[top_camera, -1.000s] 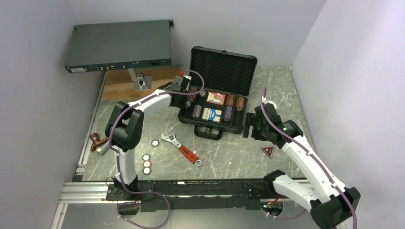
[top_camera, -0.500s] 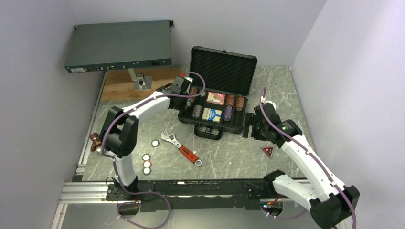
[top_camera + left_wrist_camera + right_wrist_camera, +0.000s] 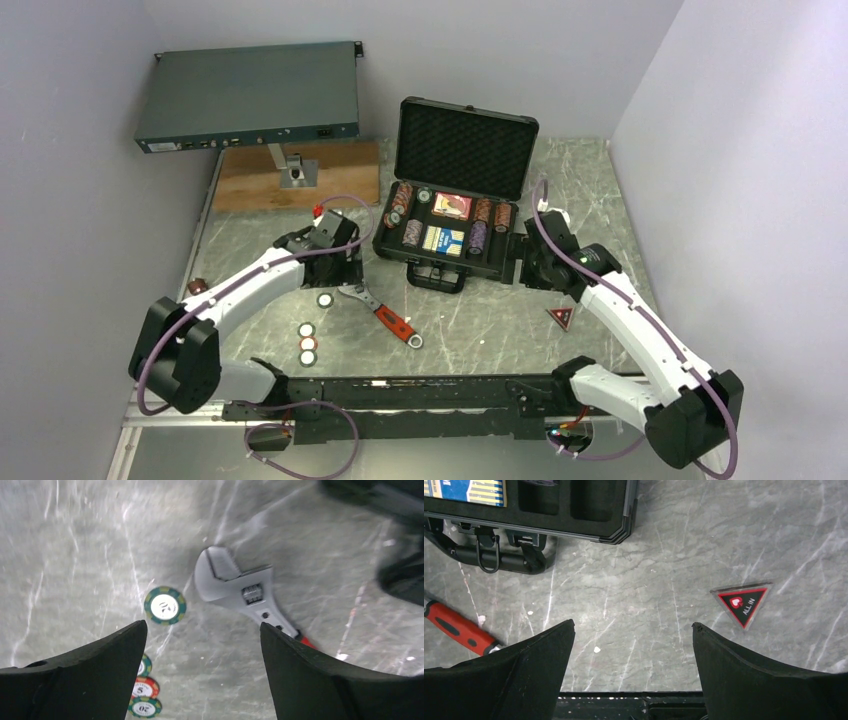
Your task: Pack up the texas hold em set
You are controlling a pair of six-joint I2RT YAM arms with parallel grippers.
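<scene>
**Both grippers open and empty beside the open poker case**

In the overhead view the black case [image 3: 465, 150] sits open at upper centre of the frame, its lid standing upright. Rows of packed chips [image 3: 403, 200] fill slots in the foam, and the red deck [image 3: 452, 206] and blue deck [image 3: 444, 239] lie in the middle.

The left gripper [image 3: 202, 630] hangs over the table [image 3: 480, 320] to the left of the case. Its jaws are spread wide with nothing between them. Its wrist camera shows a green-edged chip [image 3: 165, 605] lying flat just left of the head of the wrench [image 3: 240, 585], not touching it. A column of three chips [image 3: 307, 343] lies further toward the lower left of the overhead frame.

The right gripper [image 3: 633, 627] is at the right end of the case, jaws likewise released and empty. Its camera shows the red triangle [image 3: 742, 600] flat on the table at the right of the frame, well apart from the case's near corner. The handle [image 3: 499, 560] of the case is at upper left.
</scene>
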